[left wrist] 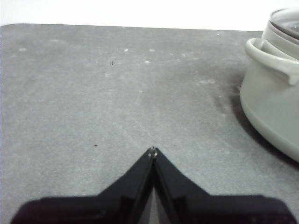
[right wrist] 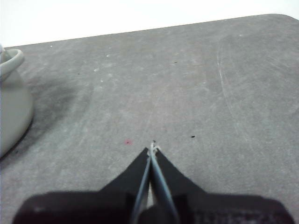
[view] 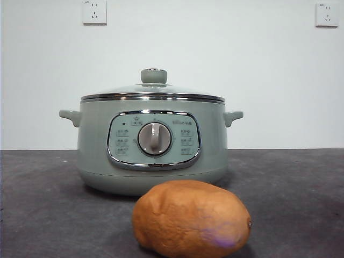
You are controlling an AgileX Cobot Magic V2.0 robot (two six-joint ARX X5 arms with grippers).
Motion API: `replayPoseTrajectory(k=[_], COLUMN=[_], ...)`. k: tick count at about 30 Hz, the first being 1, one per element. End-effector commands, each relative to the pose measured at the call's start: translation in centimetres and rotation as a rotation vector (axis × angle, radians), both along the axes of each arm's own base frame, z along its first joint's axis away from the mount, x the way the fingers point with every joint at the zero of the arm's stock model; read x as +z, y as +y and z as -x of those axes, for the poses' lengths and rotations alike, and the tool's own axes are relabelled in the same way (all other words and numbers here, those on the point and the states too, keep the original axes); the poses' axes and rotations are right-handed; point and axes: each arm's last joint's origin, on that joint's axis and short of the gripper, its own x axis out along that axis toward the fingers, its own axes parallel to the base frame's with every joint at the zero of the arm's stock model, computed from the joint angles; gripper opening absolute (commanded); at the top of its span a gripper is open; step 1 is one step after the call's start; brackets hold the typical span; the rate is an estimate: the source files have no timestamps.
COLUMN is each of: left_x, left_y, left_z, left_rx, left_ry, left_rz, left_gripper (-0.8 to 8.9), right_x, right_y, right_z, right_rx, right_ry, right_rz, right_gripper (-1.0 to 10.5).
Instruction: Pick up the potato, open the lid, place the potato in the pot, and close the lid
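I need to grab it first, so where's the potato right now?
In the front view the potato lies on the dark table, just in front of the pot and nearest the camera; neither wrist view shows it.

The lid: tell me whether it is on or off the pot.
On. The lid sits level on the pot, its steel rim flush all round.

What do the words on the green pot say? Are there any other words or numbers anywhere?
None can be read.
Front panel of the pot: small pale labels and symbols around the silver dial, too small and blurred to read.
Lid, potato, table: no writing.
Wall sockets: holes and a tiny printed mark, too small to read.
Wrist views: no text.
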Motion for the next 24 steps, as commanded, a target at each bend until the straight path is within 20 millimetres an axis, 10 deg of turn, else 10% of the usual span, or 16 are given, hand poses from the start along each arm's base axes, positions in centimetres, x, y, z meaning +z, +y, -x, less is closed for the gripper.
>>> replayPoseTrajectory(k=[1,18,24], left_x=[-0.3,7.1,10.0], left_y=[0.0,-0.6,-0.6], left_z=[0.0,0.7,0.7], left_rx=[0.008,-0.202,-0.202], left_ry=[0.002,-0.178,-0.183], left_rz=[0.027,0.055,0.056], left_gripper=[-0.03,0.12,5.09], right_x=[0.0,8.8,12.0], right_y=[0.0,0.0,0.2], right_z=[0.0,1.6,1.8], right_rx=[-0.010,0.012,0.061], right_ry=[-0.001,-0.150,-0.053], right_rz=[-0.055,-0.139,-0.143], right_gripper=[0.0,1.7,1.7])
